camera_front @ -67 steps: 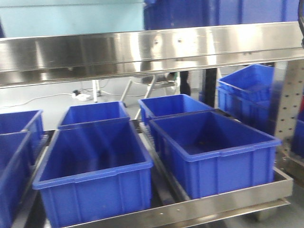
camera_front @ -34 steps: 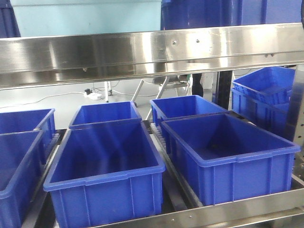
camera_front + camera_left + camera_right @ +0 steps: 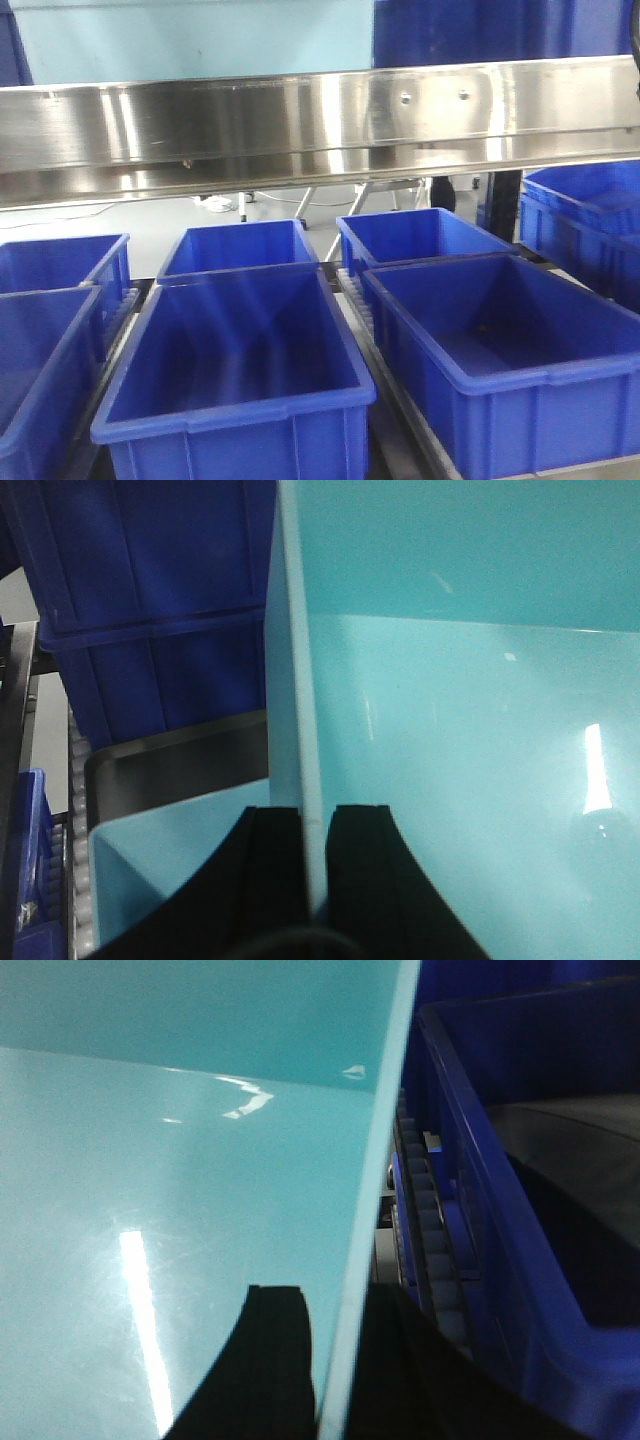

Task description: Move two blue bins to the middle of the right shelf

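The front view shows six dark blue bins (image 3: 235, 360) below the beam (image 3: 300, 120), in three columns of two, plus a further stack (image 3: 585, 210) at the right edge. One light-blue bin (image 3: 460, 740) is carried between two grippers. The left gripper (image 3: 318, 820) is closed onto a thin wall, one jaw on each face. The right gripper (image 3: 335, 1310) pinches another wall edge likewise. Compared with one second ago, the dark blue bins sit further right and lower in frame, and the steel front rail is mostly out of view and the perforated upright fully so. The beam is brushed, reflective steel. All bins are rectangular moulded plastic with lipped rims, and the light-blue interior is glossy.
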{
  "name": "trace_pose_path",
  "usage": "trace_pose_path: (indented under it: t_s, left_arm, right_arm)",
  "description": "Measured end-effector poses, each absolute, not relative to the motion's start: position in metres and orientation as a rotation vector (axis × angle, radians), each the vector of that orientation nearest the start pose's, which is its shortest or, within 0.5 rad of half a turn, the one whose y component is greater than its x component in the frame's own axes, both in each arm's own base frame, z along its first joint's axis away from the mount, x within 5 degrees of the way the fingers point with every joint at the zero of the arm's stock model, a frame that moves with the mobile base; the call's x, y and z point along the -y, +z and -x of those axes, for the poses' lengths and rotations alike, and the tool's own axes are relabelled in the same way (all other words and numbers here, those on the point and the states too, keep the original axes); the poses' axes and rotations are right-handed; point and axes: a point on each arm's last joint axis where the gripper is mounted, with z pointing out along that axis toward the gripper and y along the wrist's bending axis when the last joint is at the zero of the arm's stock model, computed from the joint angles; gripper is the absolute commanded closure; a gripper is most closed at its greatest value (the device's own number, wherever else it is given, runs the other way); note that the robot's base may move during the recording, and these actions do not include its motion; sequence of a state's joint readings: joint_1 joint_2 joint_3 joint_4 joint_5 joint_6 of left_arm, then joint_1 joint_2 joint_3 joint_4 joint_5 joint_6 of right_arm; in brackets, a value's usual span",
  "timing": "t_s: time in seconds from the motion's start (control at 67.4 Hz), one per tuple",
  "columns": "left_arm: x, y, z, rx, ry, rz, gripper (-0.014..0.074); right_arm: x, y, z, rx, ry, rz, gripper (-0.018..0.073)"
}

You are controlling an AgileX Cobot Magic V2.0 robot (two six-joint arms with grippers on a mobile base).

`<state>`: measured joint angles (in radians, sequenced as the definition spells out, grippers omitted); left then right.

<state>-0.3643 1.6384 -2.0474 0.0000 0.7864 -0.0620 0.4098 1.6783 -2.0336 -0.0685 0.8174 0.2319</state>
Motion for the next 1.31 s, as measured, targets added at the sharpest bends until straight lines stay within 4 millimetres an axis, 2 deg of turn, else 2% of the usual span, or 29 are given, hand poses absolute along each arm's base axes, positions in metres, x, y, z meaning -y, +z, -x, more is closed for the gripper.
trace_pose_path:
  t_s: [1.307]
  left_arm:
    - [0.1264, 0.5147, -0.3315, -1.850, -0.295, -0.282, 0.0707]
  right_arm:
    - [-0.1437, 0.4929, -0.3424, -1.951, 0.343, 0.187, 0.0712]
